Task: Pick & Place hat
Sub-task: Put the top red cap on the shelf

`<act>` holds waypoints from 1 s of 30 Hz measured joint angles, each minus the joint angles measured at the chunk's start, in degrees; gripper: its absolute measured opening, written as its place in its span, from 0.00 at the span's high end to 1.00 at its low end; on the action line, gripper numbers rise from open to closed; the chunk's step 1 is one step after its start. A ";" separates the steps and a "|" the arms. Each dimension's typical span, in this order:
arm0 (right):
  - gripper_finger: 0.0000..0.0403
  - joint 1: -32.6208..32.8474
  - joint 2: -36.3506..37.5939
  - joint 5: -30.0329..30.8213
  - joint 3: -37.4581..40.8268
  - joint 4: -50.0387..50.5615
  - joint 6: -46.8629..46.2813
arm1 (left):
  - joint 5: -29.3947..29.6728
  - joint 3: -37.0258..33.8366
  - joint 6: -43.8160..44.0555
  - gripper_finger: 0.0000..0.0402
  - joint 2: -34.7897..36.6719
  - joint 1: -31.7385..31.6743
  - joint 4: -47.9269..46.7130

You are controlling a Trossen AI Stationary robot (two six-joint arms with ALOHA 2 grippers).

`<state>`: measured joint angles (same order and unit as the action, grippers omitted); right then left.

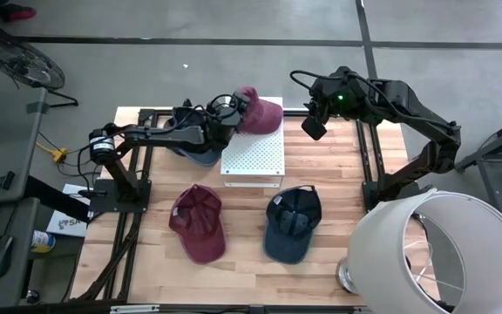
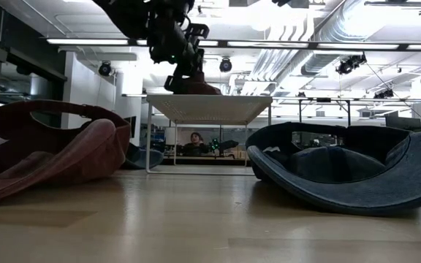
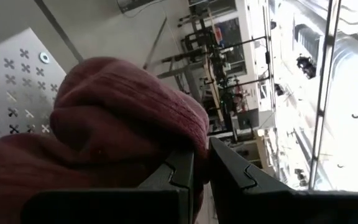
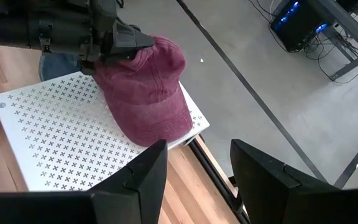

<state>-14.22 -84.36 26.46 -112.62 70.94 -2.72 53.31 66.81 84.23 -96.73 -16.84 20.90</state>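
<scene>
Four caps show from above, but only the right wrist view makes the grip plain: the left gripper (image 4: 114, 43) is clamped on the maroon hat (image 4: 146, 90), which lies on the far corner of the white perforated stand (image 4: 61, 146). The right gripper (image 1: 313, 127) hovers just beside that stand, fingers apart and empty. A second maroon cap (image 1: 199, 222) and a navy cap (image 1: 292, 224) lie upturned on the wooden table (image 1: 242, 262); they fill the low view's sides. A white lampshade (image 1: 438, 253) covers the table's near right corner. Little writing is legible.
</scene>
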 joint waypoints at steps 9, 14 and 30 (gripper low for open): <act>0.58 0.00 0.00 -0.04 0.00 0.04 0.02 | 0.04 -0.06 0.04 0.94 -2.34 -0.02 2.30; 0.58 0.00 0.00 -0.10 0.00 0.09 0.12 | 0.42 0.02 0.07 0.94 -3.05 -0.02 3.49; 0.58 -0.02 0.00 -0.31 0.02 1.39 0.17 | -2.89 0.02 -3.22 0.77 -3.04 -0.02 3.52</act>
<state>-14.24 -84.36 26.15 -112.60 72.32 -2.55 50.42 66.83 81.00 -99.77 -16.86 24.42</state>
